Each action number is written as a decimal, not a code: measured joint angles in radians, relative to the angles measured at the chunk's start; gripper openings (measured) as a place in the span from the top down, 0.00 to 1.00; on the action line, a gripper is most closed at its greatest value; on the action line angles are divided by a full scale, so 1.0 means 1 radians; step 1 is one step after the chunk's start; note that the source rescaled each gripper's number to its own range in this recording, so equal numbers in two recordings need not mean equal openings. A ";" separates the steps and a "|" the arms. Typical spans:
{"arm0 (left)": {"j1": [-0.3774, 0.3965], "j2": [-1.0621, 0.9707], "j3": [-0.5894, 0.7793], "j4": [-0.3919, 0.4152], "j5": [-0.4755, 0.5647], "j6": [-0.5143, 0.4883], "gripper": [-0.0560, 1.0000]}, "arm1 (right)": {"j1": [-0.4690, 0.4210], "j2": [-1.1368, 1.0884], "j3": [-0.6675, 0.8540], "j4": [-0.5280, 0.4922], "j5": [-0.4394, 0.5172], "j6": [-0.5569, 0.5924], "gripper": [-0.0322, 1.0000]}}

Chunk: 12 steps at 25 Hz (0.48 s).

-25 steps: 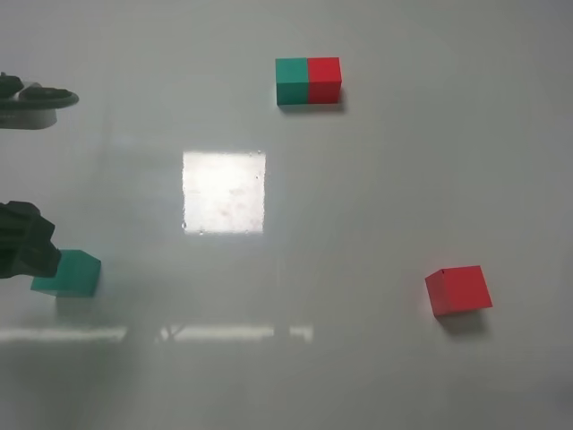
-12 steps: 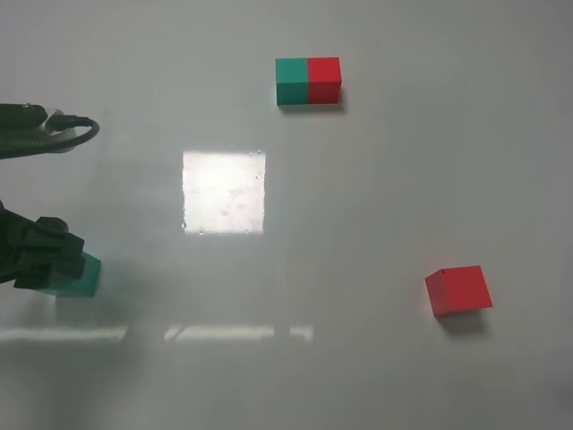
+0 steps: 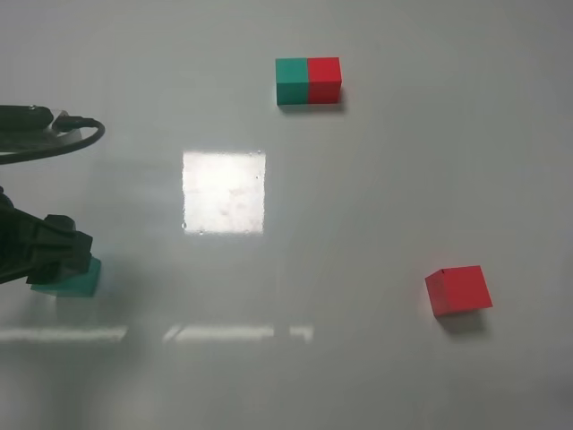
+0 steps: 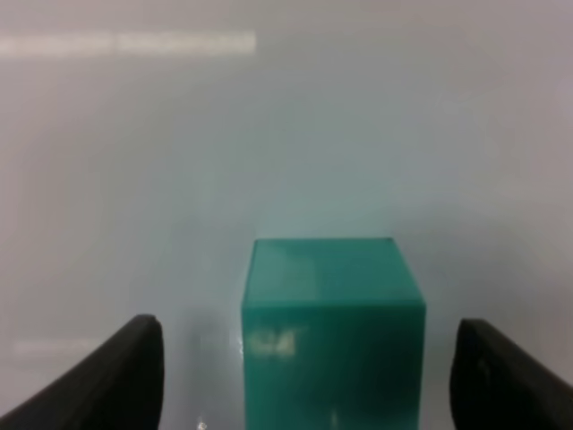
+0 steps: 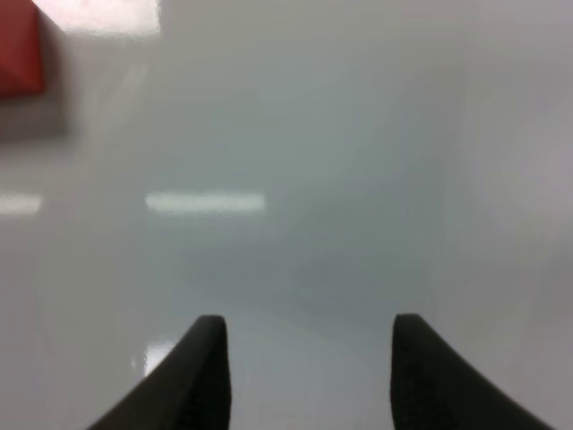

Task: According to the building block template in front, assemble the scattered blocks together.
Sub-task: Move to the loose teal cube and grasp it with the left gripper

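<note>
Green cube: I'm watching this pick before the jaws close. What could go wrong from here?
The green cube sits off-centre between the fingers of the open left gripper, so one finger may touch first and push or turn it. On the glossy table it could slide instead of seating squarely.

No readable text, labels or numbers anywhere.

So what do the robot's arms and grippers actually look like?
The left gripper is black and blocky, with a dark cable looping near it. The right gripper is black too, its two fingers tapering to rounded tips. No markings show.
</note>
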 joint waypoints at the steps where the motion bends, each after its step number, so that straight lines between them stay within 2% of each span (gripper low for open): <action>1: 0.000 0.013 0.000 0.000 -0.001 0.000 0.00 | 0.000 0.000 0.000 0.000 0.000 0.000 0.84; 6: 0.000 0.063 0.002 -0.004 -0.010 0.000 0.02 | 0.000 0.000 0.000 0.000 0.000 0.000 0.88; 12: 0.000 0.065 0.007 0.002 -0.021 -0.015 0.02 | 0.000 0.000 0.000 0.000 0.000 0.000 0.89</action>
